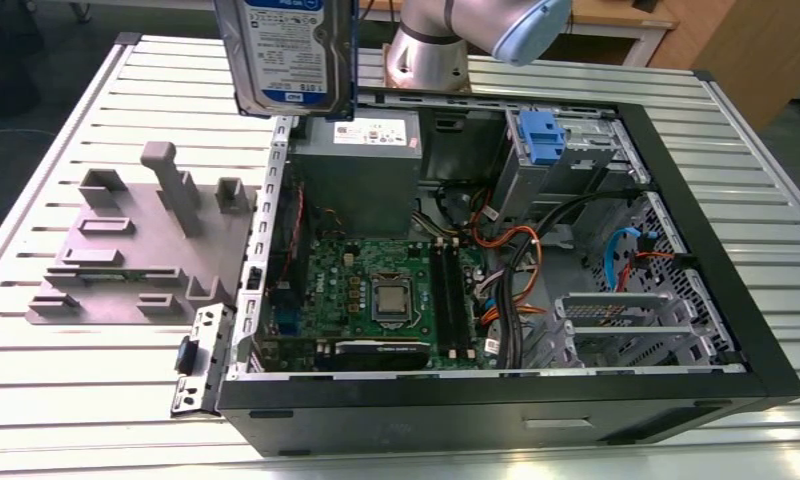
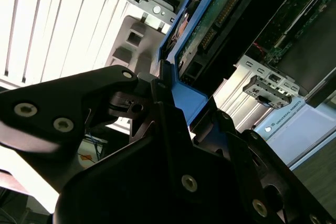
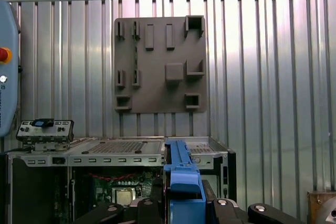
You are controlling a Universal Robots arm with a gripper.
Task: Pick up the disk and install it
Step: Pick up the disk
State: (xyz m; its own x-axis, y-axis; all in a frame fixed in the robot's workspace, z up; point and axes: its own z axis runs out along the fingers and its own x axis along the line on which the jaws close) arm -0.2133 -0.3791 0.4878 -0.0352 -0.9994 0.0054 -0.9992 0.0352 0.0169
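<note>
You see disk (image 1: 288, 55): bare silver metal, glossy label (blue plastic frame (image 3: 184, 181) smooth). Table (image 1: 93, 400): ribbed shiny metal. Grey fixture (image 1: 107, 268): matt.

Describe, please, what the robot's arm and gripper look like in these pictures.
The arm is a smooth, round tube of silver-grey metal with a pale blue cap at its joint. The gripper is matte black, built of chunky angular links dotted with silver screw heads.
</note>
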